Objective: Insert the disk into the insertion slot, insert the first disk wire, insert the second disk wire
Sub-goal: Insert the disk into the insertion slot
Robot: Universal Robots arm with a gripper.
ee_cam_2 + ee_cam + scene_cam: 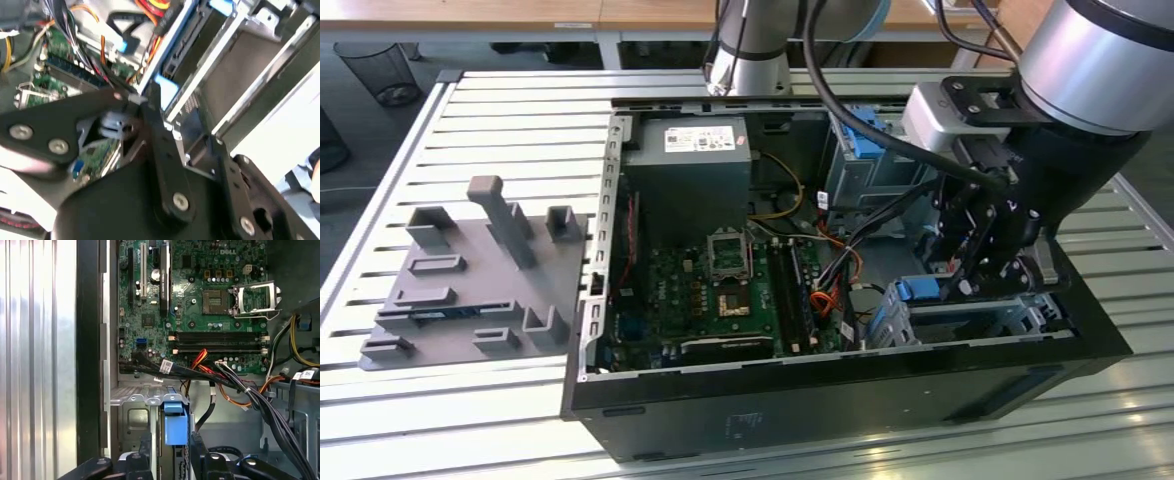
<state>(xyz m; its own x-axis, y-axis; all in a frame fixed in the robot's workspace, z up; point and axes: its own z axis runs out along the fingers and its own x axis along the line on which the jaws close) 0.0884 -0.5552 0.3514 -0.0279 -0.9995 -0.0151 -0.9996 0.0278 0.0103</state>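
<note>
Motherboard [200, 305] green; disk [175, 427] carrier bright blue; claw [987, 275] black; wires [199, 359] orange; slatted table [494, 110] silver.

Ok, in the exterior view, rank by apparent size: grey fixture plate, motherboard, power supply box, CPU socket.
Largest: grey fixture plate and motherboard, too close to rank; cables hide part of the board.
Then: power supply box.
Smallest: CPU socket.

dull bare sheet metal, punched with small holes, on the low silver perforated drive cage [134, 419] just ahead of the jaws. smooth, faintly glossy moulded plastic on the bright blue carrier tab [175, 429] between the jaws. matt black finish on the black metal gripper [987, 278], dotted with bright steel screw heads [180, 201]. lacquered sheen on the flat green circuit board [200, 315] beyond the jaws. brushed, ribbed, glare-streaked metal on the silver slatted table [507, 120] well aside of the jaws.
</note>
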